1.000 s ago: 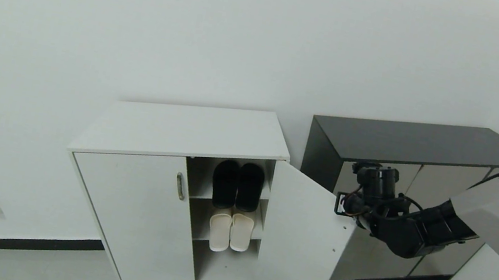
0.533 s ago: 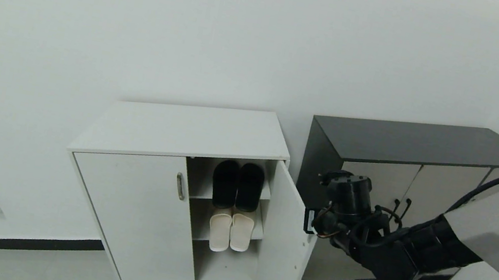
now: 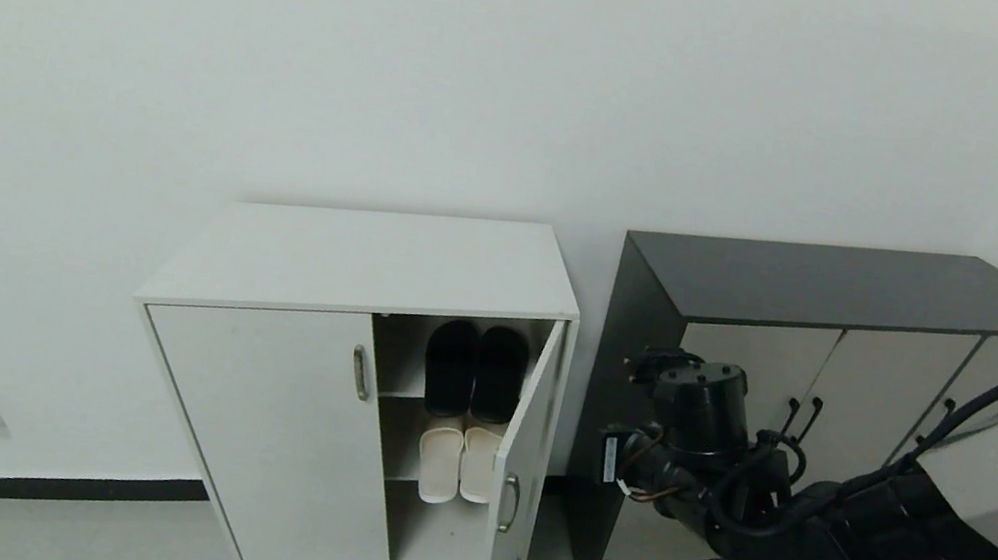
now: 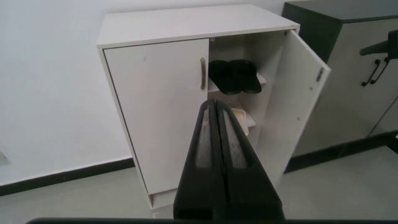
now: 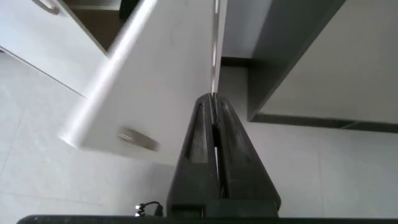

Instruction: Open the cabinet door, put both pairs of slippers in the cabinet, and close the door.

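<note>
A white cabinet [image 3: 360, 262] stands against the wall, its left door [image 3: 272, 425] shut and its right door [image 3: 521, 466] swung partly open. Inside, a pair of black slippers [image 3: 476, 369] sits on the upper shelf, with white slippers [image 3: 460, 461] side by side on the shelf below

- White two-door wooden cabinet [image 3: 360, 262]: against the wall, left of the dark grey low sideboard [image 3: 843, 287].
- Cabinet's flat white right door [image 3: 531, 427]: ajar, swung out towards me.
- Black pair of slippers [image 3: 476, 369]: inside, on the upper shelf.
- Cream pair of slippers [image 3: 460, 461]: on the shelf directly below.
- My black right gripper [image 5: 214, 102]: near the door's outer face, before the sideboard's left end.
</note>
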### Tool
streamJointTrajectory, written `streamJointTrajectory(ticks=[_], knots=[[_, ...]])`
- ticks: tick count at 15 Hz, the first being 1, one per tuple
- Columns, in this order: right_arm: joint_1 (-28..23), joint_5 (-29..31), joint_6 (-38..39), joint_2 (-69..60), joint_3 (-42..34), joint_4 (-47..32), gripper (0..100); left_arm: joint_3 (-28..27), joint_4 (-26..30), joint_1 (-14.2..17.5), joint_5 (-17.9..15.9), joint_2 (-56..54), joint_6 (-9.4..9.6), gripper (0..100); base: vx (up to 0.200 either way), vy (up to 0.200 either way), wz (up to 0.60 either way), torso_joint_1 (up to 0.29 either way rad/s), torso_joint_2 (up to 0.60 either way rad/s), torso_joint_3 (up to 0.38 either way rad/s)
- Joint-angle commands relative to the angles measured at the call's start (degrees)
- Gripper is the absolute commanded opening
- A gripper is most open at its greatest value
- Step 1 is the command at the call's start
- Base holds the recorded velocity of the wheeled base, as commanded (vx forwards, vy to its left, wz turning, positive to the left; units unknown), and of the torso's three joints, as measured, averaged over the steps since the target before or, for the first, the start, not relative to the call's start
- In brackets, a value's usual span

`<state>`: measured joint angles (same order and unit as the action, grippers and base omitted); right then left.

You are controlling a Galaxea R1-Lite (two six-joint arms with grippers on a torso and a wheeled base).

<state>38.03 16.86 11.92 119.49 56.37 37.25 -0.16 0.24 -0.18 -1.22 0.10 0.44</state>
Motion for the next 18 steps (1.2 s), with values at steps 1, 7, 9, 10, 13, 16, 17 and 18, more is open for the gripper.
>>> streamJointTrajectory(ticks=[1, 7, 9, 10, 13, 16, 17, 18], knots=[[0.2, 0.02, -0.58, -0.75, -0.82, 1.15, 0, -0.02, 0.02, -0.08, -0.01, -0.01, 0.0, 0, 0.0, 0.0, 0.0, 0.0, 0.0, 0.0], [0.2, 0.02, -0.58, -2.07, -0.91, 1.68, 0, -0.02, 0.02, 0.01, -0.01, -0.01, 0.0, 0, 0.0, 0.0, 0.3, -0.001, 0.0, 0.002], [0.29, -0.25, -0.5, -2.16, -1.35, 1.86, 0, -0.02, 0.02, -0.08, 0.08, -0.01, 0.0, 0, 0.0, 0.0, 0.6, 0.007, 0.0, 0.0], [0.29, -1.39, -0.5, -2.16, -1.96, 2.91, 0, -0.02, 0.02, 0.01, -0.01, -0.01, 0.0, 0, 0.0, 0.0, 0.6, -0.002, 0.0, 0.007], [0.02, -2.97, -2.08, -1.98, -3.63, 7.66, 0, -0.02, 0.02, 0.01, -0.01, -0.01, 0.0, 0, 0.0, 0.0, 0.0, 0.0, 0.0, 0.0], [-0.33, -2.97, -2.52, -2.86, -4.87, 9.24, 0, 0.07, 0.02, -0.08, -0.01, -0.01, 0.09, 0, 0.0, 0.0, 0.0, 0.0, 0.0, 0.0], [-0.33, -2.97, -2.87, -3.56, -5.92, 9.33, 0, -0.02, 0.02, 0.01, -0.01, -0.01, 0.09, 0, 0.0, 0.0, 0.0, 0.0, 0.0, 0.0], [-0.33, -3.06, -3.84, -4.53, -8.03, 9.33, 0, 0.07, 0.02, -0.08, -0.01, -0.01, 0.09, 0, 0.0, 0.0, 0.0, 0.0, 0.0, 0.0]])
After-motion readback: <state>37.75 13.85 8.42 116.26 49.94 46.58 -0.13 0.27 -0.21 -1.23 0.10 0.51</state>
